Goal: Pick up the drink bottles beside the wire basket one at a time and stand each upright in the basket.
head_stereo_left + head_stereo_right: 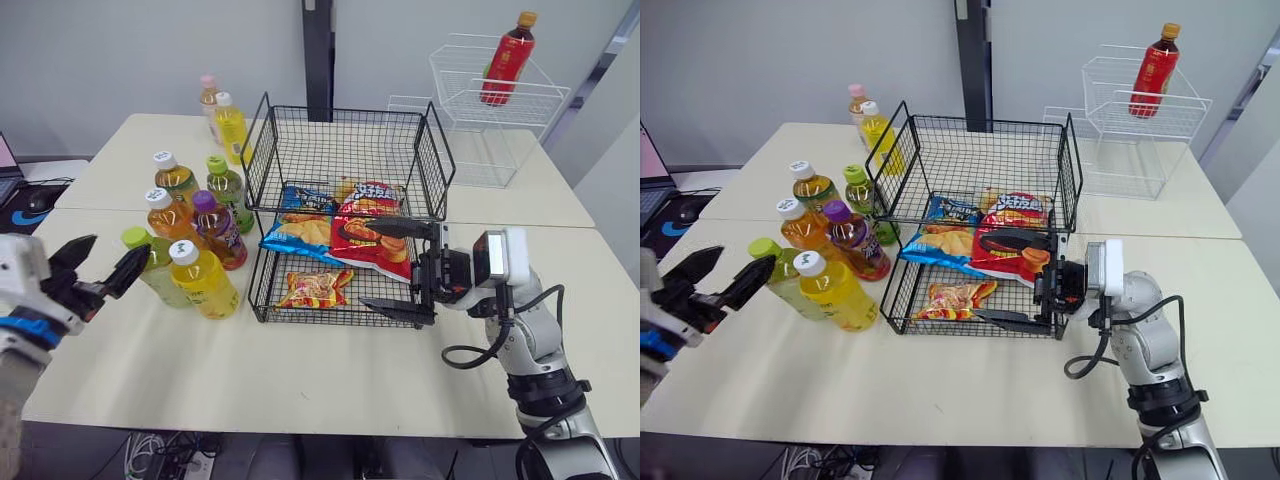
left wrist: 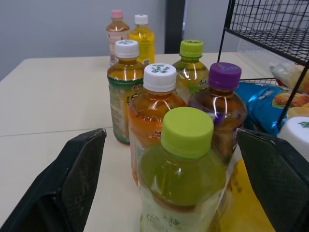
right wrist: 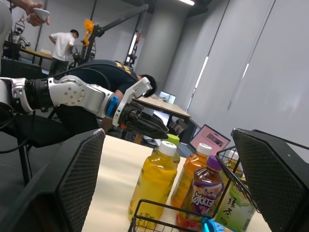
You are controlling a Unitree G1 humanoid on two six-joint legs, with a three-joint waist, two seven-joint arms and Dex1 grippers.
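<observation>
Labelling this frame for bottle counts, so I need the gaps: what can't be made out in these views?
Pink-capped bottle: head views, partly hidden behind the yellow bottle at the back.
Green-capped bottle: left wrist view, base cut off by the picture's edge.
Snack bags: head views, partly covered by the open right hand and basket wires.
Bottle labels: too small to read in the head views.

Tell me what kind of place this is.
Probably a robotics lab or test room: a staged cluster of capped plastic drink bottles beside a black two-tier wire basket on pale tables, with people and an open laptop behind.
</observation>
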